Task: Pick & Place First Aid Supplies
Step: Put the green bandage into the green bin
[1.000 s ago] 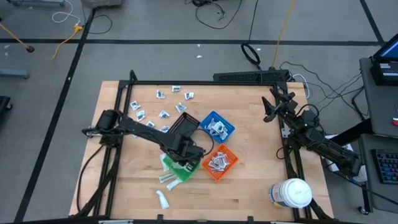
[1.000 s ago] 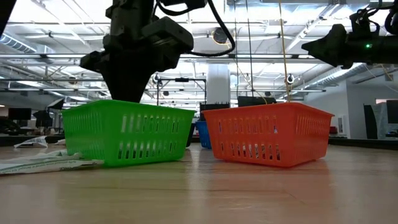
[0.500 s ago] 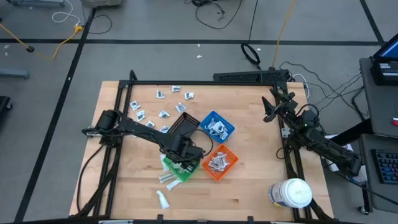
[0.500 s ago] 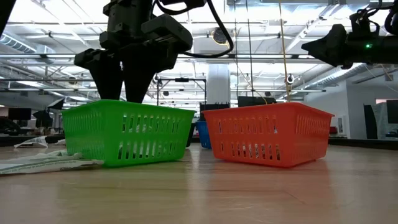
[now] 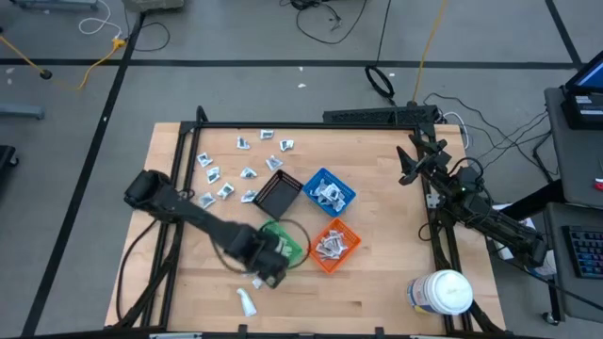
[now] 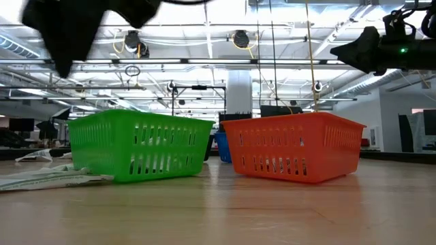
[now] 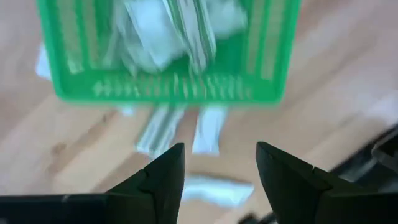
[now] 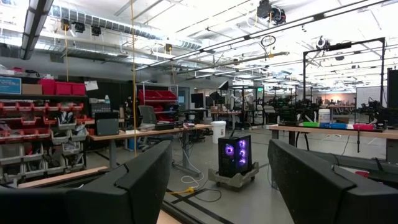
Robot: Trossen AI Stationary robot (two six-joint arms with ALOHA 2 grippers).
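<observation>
Withdrawn toward 7 o'clock from the green bin [image 5: 285,244], left gripper [image 5: 270,266] gapes empty; scattered packets [image 5: 247,173] remain at 11 o'clock.

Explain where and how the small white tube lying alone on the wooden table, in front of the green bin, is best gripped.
Grip the small white tube across its narrow middle, coming straight down from above. It lies flat on bare wood with free space along both long sides, so the fingers can straddle it. The left gripper, open and nearby, looks best placed.
</observation>
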